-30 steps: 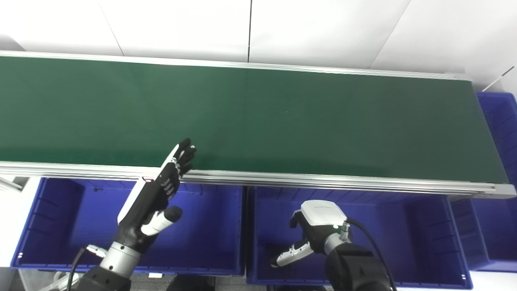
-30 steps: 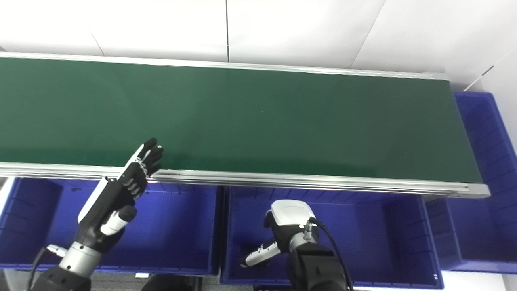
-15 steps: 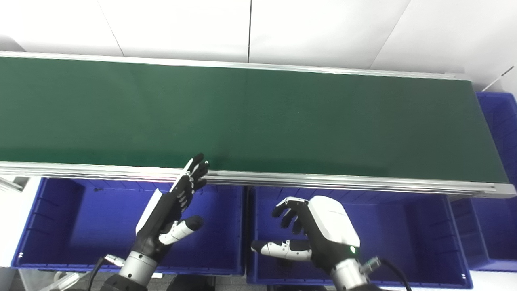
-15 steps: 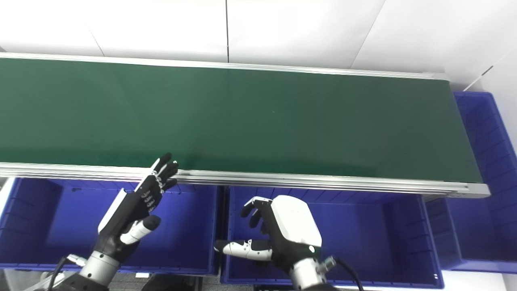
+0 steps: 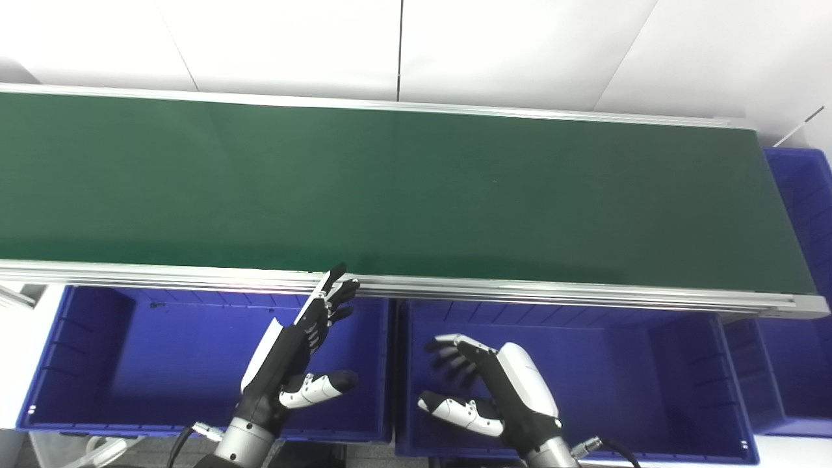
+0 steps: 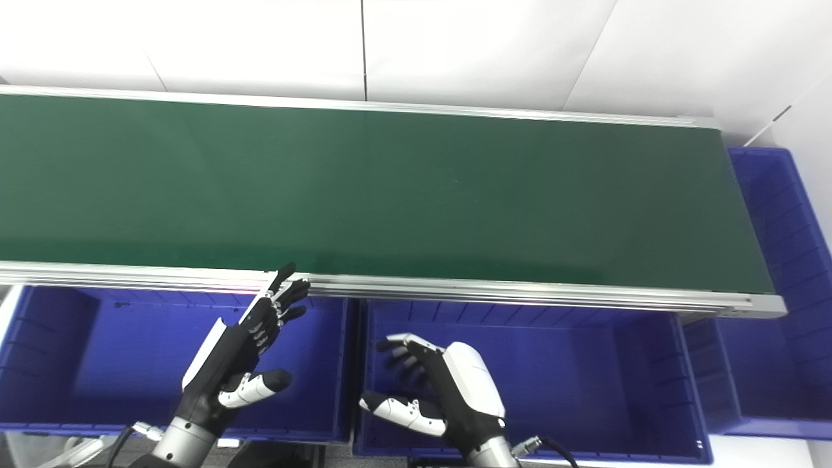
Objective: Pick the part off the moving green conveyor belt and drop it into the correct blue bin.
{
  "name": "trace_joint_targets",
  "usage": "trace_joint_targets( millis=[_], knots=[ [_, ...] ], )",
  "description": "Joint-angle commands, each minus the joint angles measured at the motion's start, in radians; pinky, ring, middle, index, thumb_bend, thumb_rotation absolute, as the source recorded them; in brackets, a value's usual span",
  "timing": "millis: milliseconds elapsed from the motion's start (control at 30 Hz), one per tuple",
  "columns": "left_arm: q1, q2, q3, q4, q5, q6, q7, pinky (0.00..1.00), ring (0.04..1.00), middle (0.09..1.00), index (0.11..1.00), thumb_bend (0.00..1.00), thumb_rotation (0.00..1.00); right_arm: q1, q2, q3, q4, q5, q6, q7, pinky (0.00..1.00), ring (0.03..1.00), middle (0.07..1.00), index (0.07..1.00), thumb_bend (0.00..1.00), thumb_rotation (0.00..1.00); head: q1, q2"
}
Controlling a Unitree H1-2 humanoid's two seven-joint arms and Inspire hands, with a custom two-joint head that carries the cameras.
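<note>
Well, both hands wait empty: left hand (image 5: pixel 286 364) and right hand (image 5: pixel 504 393) spread over their blue bins (image 5: pixel 656 364), the green belt (image 5: pixel 416 188) beyond their fingertips bare. No part visible, so weight and grip can't be judged.

No readable text or labels anywhere

Matt, smooth green conveyor belt (image 5: pixel 416 188), edged at six o'clock by a brushed metal rail (image 5: pixel 520 292). Glossy moulded plastic blue bins (image 5: pixel 650 364). White glossy shell and black finish on right hand (image 5: pixel 500 390) and left hand (image 5: pixel 292 354).
</note>
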Motion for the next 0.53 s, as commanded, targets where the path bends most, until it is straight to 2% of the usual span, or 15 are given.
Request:
trace_joint_targets(
  millis=[0, 67, 100, 133, 200, 433, 500],
  knots=[
    [-0.003, -0.004, -0.004, -0.011, 0.005, -0.049, 0.009, 0.88, 0.934, 0.927, 0.989, 0.9, 0.69, 0.005, 0.007, 0.0, 0.02, 0.09, -0.119, -0.041, 0.68, 0.774, 0.814, 0.787, 0.72, 0.87, 0.001, 0.001],
    [-0.002, -0.002, -0.004, -0.007, 0.002, -0.052, 0.008, 0.88, 0.932, 0.925, 0.985, 0.9, 0.68, 0.02, 0.039, -0.009, 0.051, 0.234, -0.131, -0.029, 0.73, 0.816, 0.845, 0.806, 0.81, 0.9, -0.002, -0.004],
    [-0.002, -0.001, -0.004, -0.006, 0.0, -0.053, 0.007, 0.88, 0.931, 0.924, 0.985, 0.9, 0.67, 0.025, 0.051, -0.01, 0.056, 0.285, -0.123, -0.021, 0.75, 0.838, 0.866, 0.83, 0.87, 0.95, -0.003, -0.004],
    [-0.002, 0.001, -0.004, -0.005, -0.004, -0.053, 0.005, 0.88, 0.931, 0.925, 0.985, 0.9, 0.67, 0.029, 0.058, -0.01, 0.059, 0.318, -0.117, -0.014, 0.75, 0.84, 0.869, 0.834, 0.88, 0.95, -0.005, -0.006],
    [0.0, 0.003, -0.004, -0.005, -0.008, -0.052, 0.003, 0.88, 0.932, 0.926, 0.988, 0.89, 0.66, 0.03, 0.063, -0.009, 0.059, 0.345, -0.112, -0.005, 0.77, 0.85, 0.88, 0.851, 0.9, 0.99, -0.006, -0.007],
    [0.0, 0.014, -0.001, 0.005, 0.001, -0.066, 0.004, 0.87, 0.929, 0.924, 0.986, 0.89, 0.68, 0.017, 0.058, 0.008, 0.091, 0.355, -0.147, 0.006, 0.79, 0.855, 0.877, 0.857, 0.94, 1.0, -0.017, -0.021],
    [-0.002, 0.017, 0.0, 0.01, -0.004, -0.07, 0.002, 0.87, 0.93, 0.926, 0.989, 0.88, 0.68, 0.009, 0.054, 0.012, 0.112, 0.345, -0.182, -0.002, 0.8, 0.854, 0.879, 0.86, 0.94, 1.0, -0.02, -0.024]
  ],
)
